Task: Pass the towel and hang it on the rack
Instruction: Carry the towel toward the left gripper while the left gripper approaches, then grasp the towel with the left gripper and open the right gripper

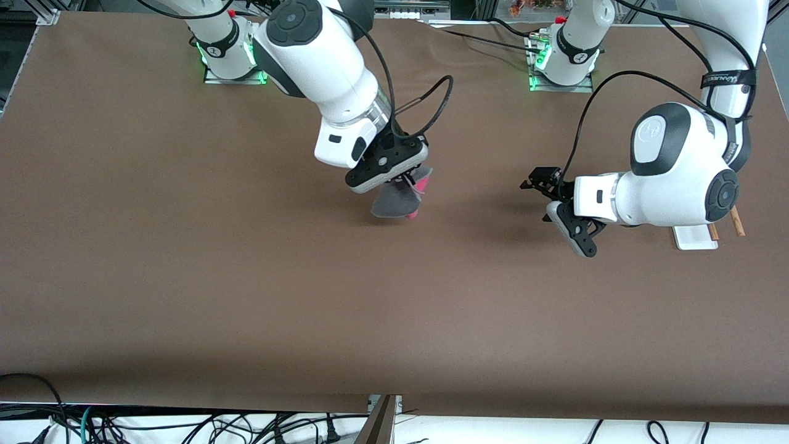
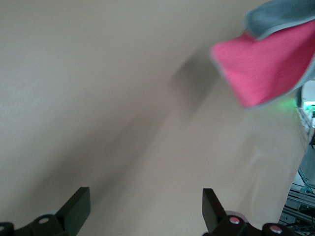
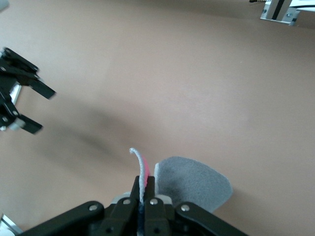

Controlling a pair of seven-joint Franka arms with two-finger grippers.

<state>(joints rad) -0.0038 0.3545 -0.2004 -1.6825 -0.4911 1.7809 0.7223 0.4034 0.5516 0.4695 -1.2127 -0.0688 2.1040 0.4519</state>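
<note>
Towel (image 1: 397,198) hangs pinched in the right gripper (image 1: 412,179) over mid-table, so pickup looks done; handover and hanging on the rack (image 1: 696,237) remain. Left gripper (image 1: 542,200), fingers apart and empty, moves over the table a short way from the towel (rack under its arm). Right wrist view shows the clamp on the cloth's edge; left wrist view shows the pink face; only the front view shows the rack.

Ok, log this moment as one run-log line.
stage: handover pending | right gripper: shut on towel, lifted mid-table | left gripper: open, facing towel, apart | rack: bare, under left arm
</note>
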